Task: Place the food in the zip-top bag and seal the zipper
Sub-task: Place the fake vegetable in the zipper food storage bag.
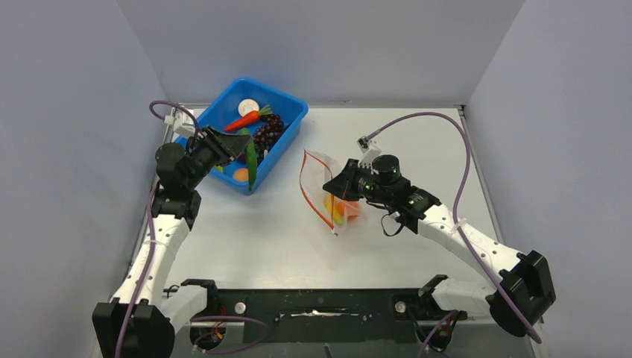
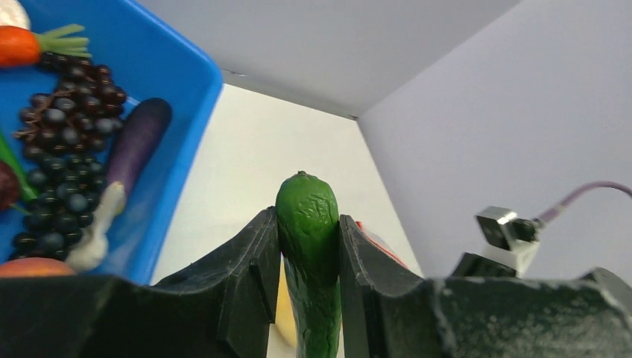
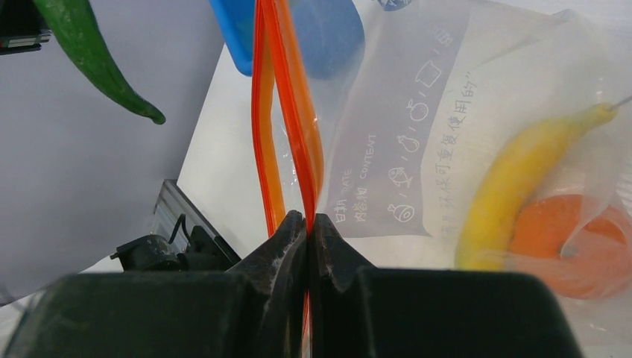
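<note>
Presently, the left gripper [image 2: 308,224] is clamped narrow on the green piece [image 2: 307,201], holding it at the edge of the blue bin [image 2: 179,89]. Grapes [image 2: 63,149] and carrot [image 2: 19,45] lie inside the bin. The right gripper [image 3: 307,221] is closed tight on the zipper [image 3: 287,112], pinching the strip at the mouth of the zip-top bag [image 3: 402,104]. The bag rests on the table [image 1: 253,231], apart from the bin, with its mouth partly gaping. Banana [image 3: 514,179] and orange ball [image 3: 566,239] sit side by side inside the bag.

Jaws tight on the zipper [image 3: 302,134], banana [image 3: 514,179] and orange ball [image 3: 574,242] inside the bag [image 3: 376,127]
</note>
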Controlling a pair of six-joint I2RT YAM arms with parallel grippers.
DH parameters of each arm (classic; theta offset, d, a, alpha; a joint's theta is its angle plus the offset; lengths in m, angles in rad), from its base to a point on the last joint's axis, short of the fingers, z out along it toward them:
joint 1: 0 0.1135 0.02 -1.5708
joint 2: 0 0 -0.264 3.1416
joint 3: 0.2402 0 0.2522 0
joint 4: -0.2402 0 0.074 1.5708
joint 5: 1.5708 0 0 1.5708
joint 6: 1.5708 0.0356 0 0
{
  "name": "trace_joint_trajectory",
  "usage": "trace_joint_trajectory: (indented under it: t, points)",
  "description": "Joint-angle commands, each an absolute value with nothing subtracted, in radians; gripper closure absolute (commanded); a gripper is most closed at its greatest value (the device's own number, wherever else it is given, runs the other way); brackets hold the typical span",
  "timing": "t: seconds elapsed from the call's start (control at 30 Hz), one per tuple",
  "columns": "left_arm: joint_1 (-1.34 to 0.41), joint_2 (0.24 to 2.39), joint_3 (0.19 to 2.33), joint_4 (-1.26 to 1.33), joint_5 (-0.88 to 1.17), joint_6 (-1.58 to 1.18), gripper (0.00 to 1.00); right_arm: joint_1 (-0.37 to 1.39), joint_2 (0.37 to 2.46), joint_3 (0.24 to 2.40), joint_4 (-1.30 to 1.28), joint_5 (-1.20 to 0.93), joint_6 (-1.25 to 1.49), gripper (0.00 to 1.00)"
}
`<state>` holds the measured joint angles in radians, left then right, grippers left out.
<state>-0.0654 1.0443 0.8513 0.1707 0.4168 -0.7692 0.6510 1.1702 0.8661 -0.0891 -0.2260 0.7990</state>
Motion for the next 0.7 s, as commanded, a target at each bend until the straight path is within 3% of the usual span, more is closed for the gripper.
trace_joint_trajectory:
  t: [0.0, 0.23, 0.43, 0.67]
  points:
    - [-0.069, 0.959, 0.787, 0.424, 0.514, -0.944, 0.91, 0.665, 1.198, 0.890, 0.010, -0.262, 0.827, 1.00]
    - [-0.164, 0.923, 0.661, 0.618, 0.511, -1.074, 0.91, 0.680, 1.230, 0.934, 0.037, -0.266, 0.831, 1.00]
    - [-0.330, 0.889, 0.606, 0.656, 0.349, -1.012, 0.92, 0.685, 1.252, 0.949, 0.051, -0.285, 0.835, 1.00]
    - [-0.374, 0.923, 0.574, 0.752, 0.262, -0.999, 0.94, 0.706, 1.247, 0.949, 0.075, -0.277, 0.841, 1.00]
